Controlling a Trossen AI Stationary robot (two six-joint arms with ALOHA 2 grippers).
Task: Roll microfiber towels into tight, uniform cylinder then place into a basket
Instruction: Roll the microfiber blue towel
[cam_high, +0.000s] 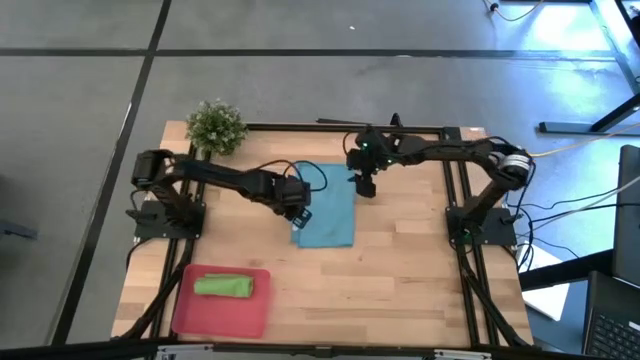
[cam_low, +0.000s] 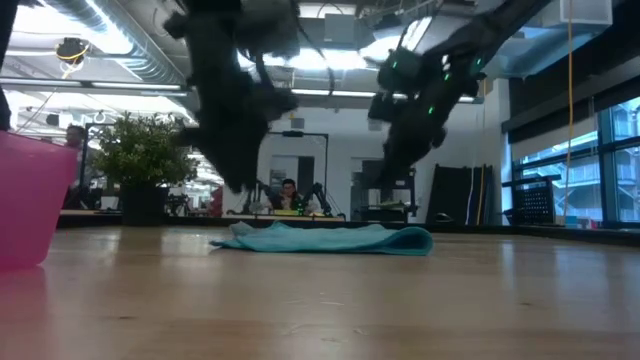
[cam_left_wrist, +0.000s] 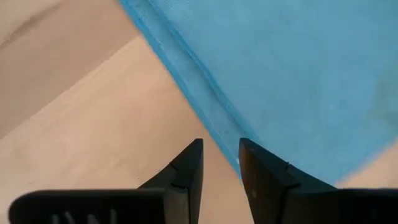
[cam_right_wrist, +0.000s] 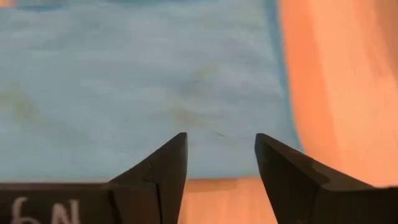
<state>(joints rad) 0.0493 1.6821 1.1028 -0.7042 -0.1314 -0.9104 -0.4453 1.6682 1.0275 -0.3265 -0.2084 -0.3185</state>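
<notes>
Nearest you, the basket (cam_high: 190, 315) already holds the rolled green towel (cam_high: 224, 286), while the blue towel (cam_high: 327, 215) lies flat mid-table, left gripper (cam_left_wrist: 221, 158) narrowly parted over its edge and right gripper (cam_right_wrist: 221, 152) about half open above, likely to start rolling

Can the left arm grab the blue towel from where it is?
Probably yes. The left gripper hangs right over the edge of the blue towel, fingers slightly apart, with nothing between them. The right gripper is open above the far edge.
</notes>
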